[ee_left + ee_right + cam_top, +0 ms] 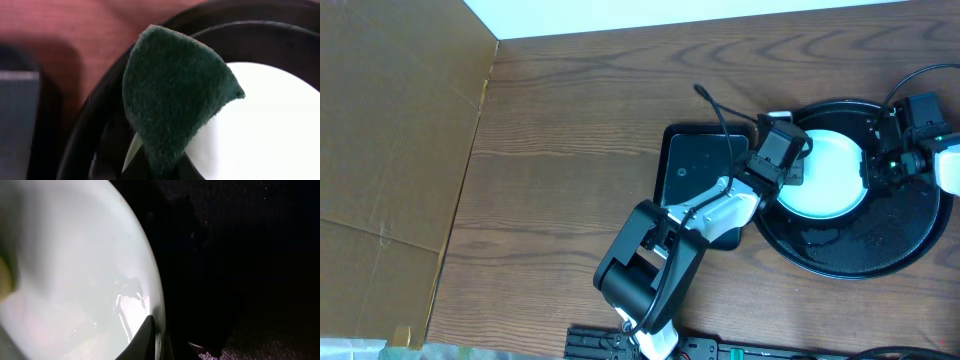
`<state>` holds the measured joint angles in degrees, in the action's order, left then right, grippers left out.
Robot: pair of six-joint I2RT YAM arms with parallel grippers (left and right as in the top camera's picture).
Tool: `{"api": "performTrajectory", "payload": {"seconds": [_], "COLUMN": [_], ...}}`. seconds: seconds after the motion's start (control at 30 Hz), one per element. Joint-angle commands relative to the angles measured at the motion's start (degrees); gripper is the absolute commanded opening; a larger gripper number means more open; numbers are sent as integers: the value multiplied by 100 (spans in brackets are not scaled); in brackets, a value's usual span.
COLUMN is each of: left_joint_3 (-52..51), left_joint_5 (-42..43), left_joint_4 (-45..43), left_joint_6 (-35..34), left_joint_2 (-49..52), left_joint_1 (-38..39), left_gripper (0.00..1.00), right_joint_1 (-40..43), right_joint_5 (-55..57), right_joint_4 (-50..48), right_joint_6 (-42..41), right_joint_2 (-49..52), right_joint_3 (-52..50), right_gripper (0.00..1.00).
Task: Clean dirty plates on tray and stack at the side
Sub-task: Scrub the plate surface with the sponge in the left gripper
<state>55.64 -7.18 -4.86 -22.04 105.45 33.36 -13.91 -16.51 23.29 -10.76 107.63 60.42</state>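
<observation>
A white plate (825, 175) lies on the left part of the round black tray (880, 250). My left gripper (788, 152) hangs over the plate's left rim, shut on a dark green scouring pad (170, 95). The pad sticks out over the plate (270, 125) and the tray's rim (85, 130). On the plate's right rim my right gripper (876, 168) is shut. In the right wrist view, one dark finger (142, 340) lies on top of the glossy plate (75, 270) at its edge. The other finger sits below the rim, mostly hidden. The tray floor (250, 255) beside it is wet.
A smaller rectangular black tray (705, 165) lies left of the round one, under the left arm. The left arm's base (650, 265) stands at the front middle. Brown cardboard (390, 150) covers the left side of the wooden table (580, 120).
</observation>
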Motion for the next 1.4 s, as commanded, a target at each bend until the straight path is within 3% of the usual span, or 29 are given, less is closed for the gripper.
{"api": "performTrajectory", "payload": {"seconds": [0.0, 0.23, 0.3, 0.53, 0.87, 1.1, 1.27, 1.37], "left_joint_3": [-87, -87, -87, -87, -87, -87, -87, -87], "left_joint_5": [363, 1893, 1985, 1390, 1346, 304, 302, 302], "left_joint_4": [-149, -597, -619, -643, -1340, -1366, -1368, -1342], "left_joint_6": [815, 914, 914, 844, 782, 793, 914, 1329], "left_joint_2": [42, 52, 52, 52, 177, 374, 479, 516], "left_joint_1": [-50, -50, -50, -116, -133, -146, -245, -271], "left_gripper": [7, 7, 7, 7, 7, 7, 8, 7], "right_joint_1": [-44, -44, -44, -44, -44, -44, -44, -44], "right_joint_5": [470, 468, 468, 468, 466, 468, 468, 468], "right_joint_4": [68, 70, 74, 76, 57, 87, 94, 92], "right_joint_6": [9, 9, 9, 9, 9, 9, 9, 9], "right_joint_2": [313, 313, 313, 313, 313, 313, 313, 313], "right_joint_3": [-140, -140, -140, -140, -140, -140, -140, -140], "right_gripper": [7, 4, 4, 4, 4, 3, 2, 2]}}
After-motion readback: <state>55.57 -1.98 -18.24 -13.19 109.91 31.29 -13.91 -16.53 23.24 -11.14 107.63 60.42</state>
